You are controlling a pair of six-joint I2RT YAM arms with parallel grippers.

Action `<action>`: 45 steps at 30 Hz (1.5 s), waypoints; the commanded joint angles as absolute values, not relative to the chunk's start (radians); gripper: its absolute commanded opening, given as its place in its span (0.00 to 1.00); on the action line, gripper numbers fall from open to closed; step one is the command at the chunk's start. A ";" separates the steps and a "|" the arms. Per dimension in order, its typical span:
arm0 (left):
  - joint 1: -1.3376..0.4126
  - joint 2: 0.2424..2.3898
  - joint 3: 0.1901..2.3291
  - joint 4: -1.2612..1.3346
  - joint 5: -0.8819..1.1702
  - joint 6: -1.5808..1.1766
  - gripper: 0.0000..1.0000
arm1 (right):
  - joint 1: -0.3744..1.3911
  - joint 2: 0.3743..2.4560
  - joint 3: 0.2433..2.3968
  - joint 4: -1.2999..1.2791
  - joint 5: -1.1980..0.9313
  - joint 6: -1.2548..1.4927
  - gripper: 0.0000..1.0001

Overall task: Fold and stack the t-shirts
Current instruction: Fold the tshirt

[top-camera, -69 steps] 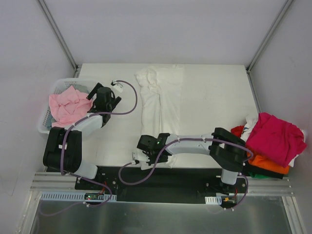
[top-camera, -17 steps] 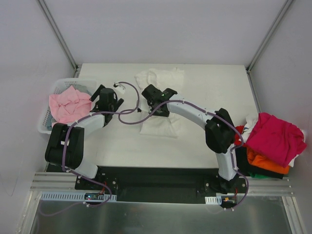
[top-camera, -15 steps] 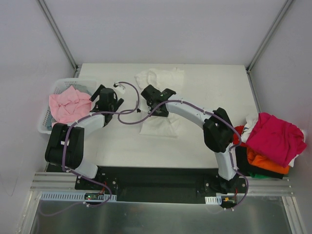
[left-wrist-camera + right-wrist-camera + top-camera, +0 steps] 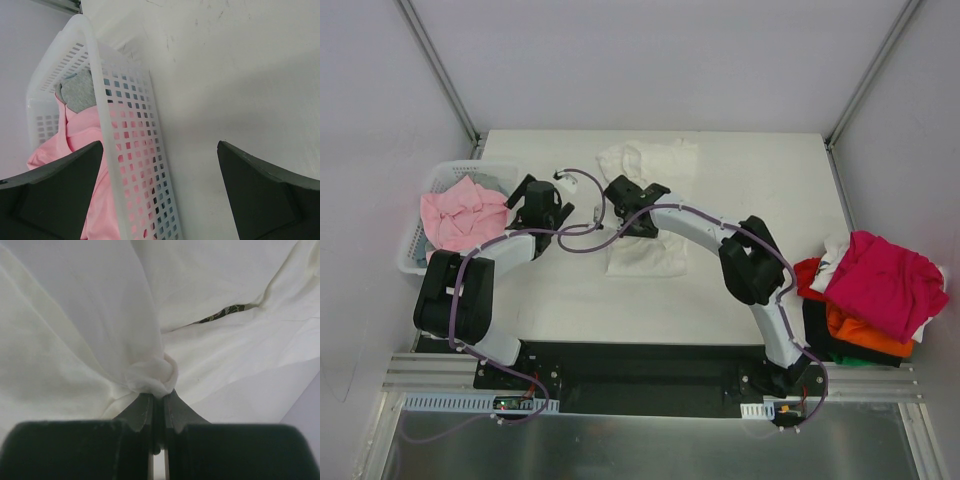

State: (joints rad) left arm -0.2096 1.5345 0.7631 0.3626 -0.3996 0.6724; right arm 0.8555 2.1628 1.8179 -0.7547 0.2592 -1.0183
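A white t-shirt [image 4: 645,205] lies part-folded on the middle back of the table. My right gripper [image 4: 623,203] is over it and shut on a bunched pinch of its cloth [image 4: 152,374]; a strip of dark flower print [image 4: 222,311] peeks from a fold. A pale pink t-shirt [image 4: 463,215] fills the white lattice basket [image 4: 445,175]. My left gripper [image 4: 525,203] hangs open and empty beside the basket's wall [image 4: 131,150], pink cloth [image 4: 75,145] behind it. A pile of magenta [image 4: 885,280], orange [image 4: 860,335] and dark tees sits at the right table edge.
The basket stands at the table's left edge, with a grey cloth [image 4: 80,90] at its far end. Purple cables [image 4: 582,232] loop between the two arms. Metal frame posts rise at both back corners.
My right gripper has carried the shirt's near hem from the table's front up to the back, folding the shirt shorter. The left arm barely moved.
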 commanded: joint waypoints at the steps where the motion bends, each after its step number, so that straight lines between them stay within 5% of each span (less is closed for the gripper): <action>1: -0.216 1.531 0.761 0.397 -0.390 0.673 0.99 | 0.839 2.197 1.893 -0.712 0.284 -1.035 0.02; 11: -0.216 1.534 0.756 0.399 -0.387 0.664 0.99 | 0.808 2.215 1.940 -0.649 0.350 -1.058 0.59; 24: -0.216 1.528 0.755 0.407 -0.396 0.666 0.99 | 0.781 2.204 2.013 -0.655 0.410 -1.072 0.64; 30: -0.215 1.506 0.756 0.403 -0.402 0.663 0.99 | 0.808 2.015 1.806 -0.657 0.365 -0.984 0.64; 40: -0.206 1.653 0.879 0.414 -0.442 0.646 0.99 | 0.971 1.783 1.516 -0.681 0.353 -0.873 0.93; 45: -0.189 1.727 0.968 0.367 -0.448 0.629 0.99 | 1.006 1.756 1.430 -0.697 0.288 -0.822 0.97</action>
State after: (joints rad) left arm -0.2073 1.6783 0.8864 0.3836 -0.4297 0.6594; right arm 0.9901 1.8038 1.4906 -0.6769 0.3458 -0.8944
